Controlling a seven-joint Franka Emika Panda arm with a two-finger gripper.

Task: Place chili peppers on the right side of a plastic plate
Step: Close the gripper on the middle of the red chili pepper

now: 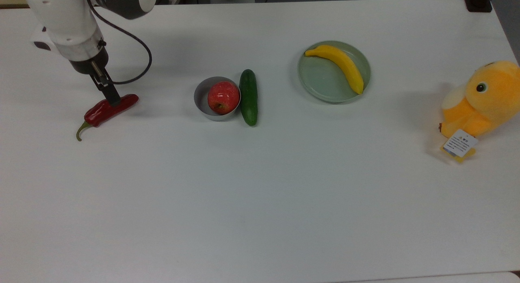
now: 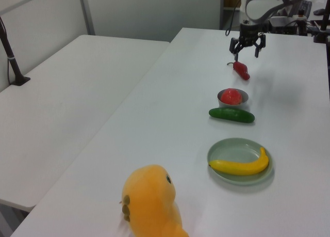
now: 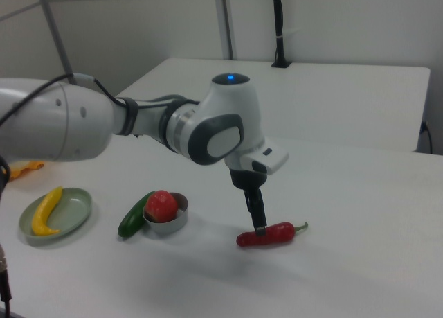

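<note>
White table (image 1: 260, 201), one arm working at the top view's left end.

Gripper (image 2: 247, 50) comes down over the chili pepper (image 1: 106, 110). Left view shows the two fingers spread wide, above the pepper, tips well clear of the table, nothing held. In the right view a finger (image 3: 258, 210) stands over the middle of the pepper (image 3: 268, 234). Whether it touches cannot be told.

Chili lies flat on the table, dark red, green stem curling toward the top view's lower left. Well apart from the plate.

Plate (image 1: 321, 81), pale grey-green, sits toward the top view's right of centre. A banana (image 1: 339, 65) lies across it, from the far rim to the rim on the top view's right side.

Between pepper and plate: a small grey bowl (image 1: 201, 100) holding a red apple (image 1: 223, 97), and a dark green cucumber (image 1: 248, 97) lying just beside the bowl on the top view's right, touching or nearly so. Both sit in the straight line from pepper to plate.

Beyond the plate, at the top view's far right, an orange plush toy (image 1: 483, 98). A white tag (image 1: 459, 144) with a yellow one beneath hangs from it; there is print on the white tag, too small to read.

A black cable (image 1: 134, 51) loops from the arm's wrist above the table.
</note>
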